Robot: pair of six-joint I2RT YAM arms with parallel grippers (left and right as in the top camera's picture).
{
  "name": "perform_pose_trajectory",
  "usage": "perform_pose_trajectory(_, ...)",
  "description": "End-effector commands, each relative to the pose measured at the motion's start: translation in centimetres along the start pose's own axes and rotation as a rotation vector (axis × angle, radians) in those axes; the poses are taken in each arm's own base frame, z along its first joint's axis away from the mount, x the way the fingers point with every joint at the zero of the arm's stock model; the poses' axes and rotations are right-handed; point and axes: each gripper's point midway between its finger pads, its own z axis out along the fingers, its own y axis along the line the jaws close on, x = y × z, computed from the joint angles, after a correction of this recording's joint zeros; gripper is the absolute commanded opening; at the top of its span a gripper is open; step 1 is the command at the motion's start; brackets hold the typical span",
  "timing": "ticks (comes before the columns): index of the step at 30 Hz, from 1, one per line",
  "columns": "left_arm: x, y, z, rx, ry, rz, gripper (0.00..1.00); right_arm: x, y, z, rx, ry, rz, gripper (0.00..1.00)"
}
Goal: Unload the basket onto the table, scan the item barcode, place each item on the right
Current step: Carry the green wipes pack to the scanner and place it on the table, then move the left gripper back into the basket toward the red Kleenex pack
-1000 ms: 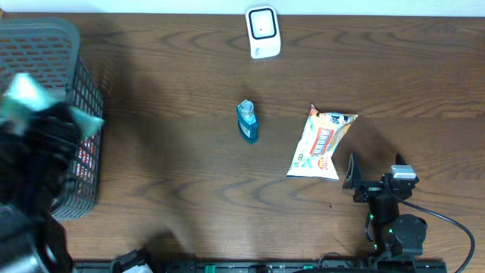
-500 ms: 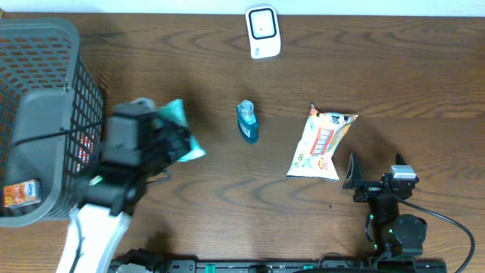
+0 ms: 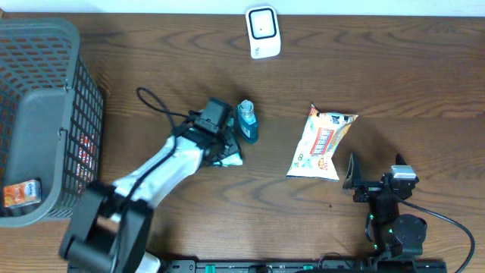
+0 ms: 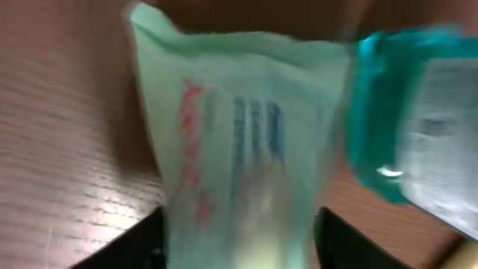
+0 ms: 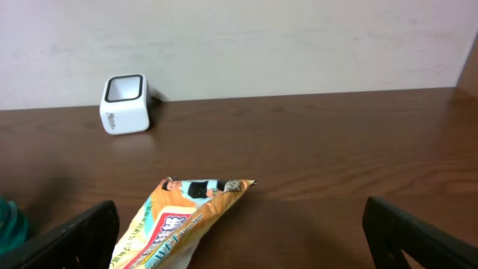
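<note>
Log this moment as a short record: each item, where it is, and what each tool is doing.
left tool: mid-table, green packet between the jaws; grip unclear, view blurred
teal bottle: right beside the packet
scanner: far edge of the table, nothing in front of it
snack bag: lying ahead of the right tool
right tool: open, empty
basket: left edge, orange-labelled item inside

The bottle [image 3: 248, 121] stands between the basket [image 3: 87, 102], left, and the snack bag [image 3: 322, 142].
</note>
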Motion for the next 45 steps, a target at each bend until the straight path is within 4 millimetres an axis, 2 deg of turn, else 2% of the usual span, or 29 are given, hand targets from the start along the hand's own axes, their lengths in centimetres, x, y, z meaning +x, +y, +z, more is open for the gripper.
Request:
perform_pose_trajectory(1,0.0,-0.4,-0.2,0.009,-0.002,-0.023,0.81,0.1,-0.3,0.0,0.012,0.001,0.013,0.99)
perform_pose_trajectory(2,-0.2,-0.7,-0.7,0.017,-0.01,-0.021,0.9,0.1,-0.3,0.0,0.012,0.001,0.013,0.99)
perform_pose_trajectory(3,-0.6,-1.1,-1.6,0.029,-0.026,-0.02,0.94,0.1,-0.3,0.0,0.012,0.001,0.013,0.99)
perform_pose_trajectory(7,-2.9,-2.8,-7.4,0.077,-0.145,0.031,0.99,0.1,-0.3,0.0,0.012,0.001,0.013,0.99)
perform_pose_trajectory(10,-4.9,-2.9,-13.7,0.077,-0.298,0.054,1.0,0.1,-0.3,0.0,0.012,0.001,0.013,0.99)
perform_pose_trajectory(15,-7.6,-1.0,-24.0,0.052,-0.608,0.078,0.98,0.1,-0.3,0.0,0.012,0.001,0.013,0.99)
perform_pose_trajectory(18,-9.2,2.0,-29.9,-0.003,-0.828,0.018,0.98,0.1,-0.3,0.0,0.012,0.001,0.013,0.99)
perform_pose_trajectory(21,-10.4,6.6,-35.0,-0.078,-1.02,-0.13,0.98,0.1,-0.3,0.0,0.012,0.001,0.013,0.99)
perform_pose_trajectory(23,-10.8,9.6,-37.8,-0.11,-1.113,-0.23,0.98,0.1,-0.3,0.0,0.012,0.001,0.013,0.99)
perform_pose_trajectory(26,-10.9,13.7,-40.6,-0.168,-1.204,-0.362,0.98,0.1,-0.3,0.0,0.012,0.001,0.013,0.99)
perform_pose_trajectory(30,-10.7,19.1,-42.2,-0.304,-1.253,-0.525,0.98,0.1,-0.3,0.0,0.012,0.001,0.013,0.99)
perform_pose_trajectory(33,-10.9,22.5,-41.5,-0.37,-1.204,-0.616,0.98,0.1,-0.3,0.0,0.012,0.001,0.013,0.99)
perform_pose_trajectory(40,-12.3,29.4,-35.8,-0.367,-0.937,-0.823,0.98,0.1,-0.3,0.0,0.012,0.001,0.013,0.99)
perform_pose_trajectory(45,-11.5,34.2,-30.7,-0.411,-0.712,-0.981,0.98,0.1,-0.3,0.0,0.012,0.001,0.013,0.99)
